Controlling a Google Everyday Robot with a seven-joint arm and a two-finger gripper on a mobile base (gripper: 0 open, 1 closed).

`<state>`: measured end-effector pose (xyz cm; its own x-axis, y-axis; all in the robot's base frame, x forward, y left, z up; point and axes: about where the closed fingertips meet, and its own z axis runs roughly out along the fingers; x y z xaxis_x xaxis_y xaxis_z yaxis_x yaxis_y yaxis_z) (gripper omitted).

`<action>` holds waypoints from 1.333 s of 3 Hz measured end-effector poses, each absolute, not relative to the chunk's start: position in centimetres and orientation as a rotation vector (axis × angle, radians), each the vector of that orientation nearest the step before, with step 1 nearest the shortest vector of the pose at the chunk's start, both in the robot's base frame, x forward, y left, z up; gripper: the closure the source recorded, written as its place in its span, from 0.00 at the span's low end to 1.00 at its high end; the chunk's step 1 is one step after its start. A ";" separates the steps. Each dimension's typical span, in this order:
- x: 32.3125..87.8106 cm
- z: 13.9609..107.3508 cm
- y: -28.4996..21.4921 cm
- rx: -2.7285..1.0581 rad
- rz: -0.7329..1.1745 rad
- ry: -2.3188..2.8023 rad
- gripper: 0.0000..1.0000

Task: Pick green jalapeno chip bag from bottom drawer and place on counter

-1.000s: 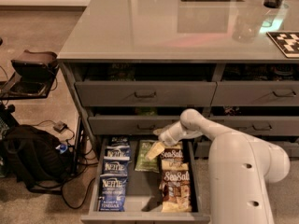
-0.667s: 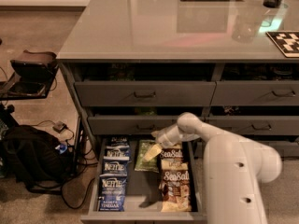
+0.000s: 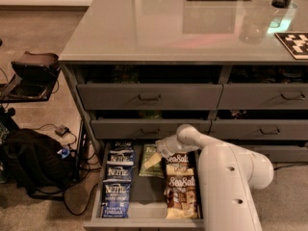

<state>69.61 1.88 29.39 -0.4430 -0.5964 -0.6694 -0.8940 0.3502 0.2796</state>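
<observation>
Task status: drawer access is complete, pick is not confirmed, placement is not started.

1. The wide shallow grey bottom drawer (image 3: 144, 223) stands pulled out, lowest of the three stacked. The two drawers above it are closed.
2. The small crinkly light-green jalapeno chip bag (image 3: 147, 170) lies inside this drawer, in the middle column toward the 12 o'clock end. A column of blue Kettle bags (image 3: 119, 177) sits at its 9 o'clock, and tan-brown Sea Salt bags (image 3: 180, 186) at its 3 o'clock.
3. I see the hand (image 3: 155, 159) down inside the drawer, directly over the green bag, with the white arm reaching in from 4 o'clock. The hand is released, but I cannot tell whether it touches the bag.
4. The bag appears to rest flat on the drawer floor, so I judge it not yet lifted.

Remaining steps, in my judgement: secure the bag, raise it clear of the neighbouring bags and the drawer above, carry it toward 12 o'clock, and set it on the large glossy pale-grey desk (image 3: 168, 28).
</observation>
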 end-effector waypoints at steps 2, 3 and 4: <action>69.2 24.8 1.9 -1.157 0.624 2.394 0.00; 69.1 20.9 2.0 -1.108 0.589 2.430 0.00; 69.8 20.0 2.1 -1.105 0.596 2.407 0.00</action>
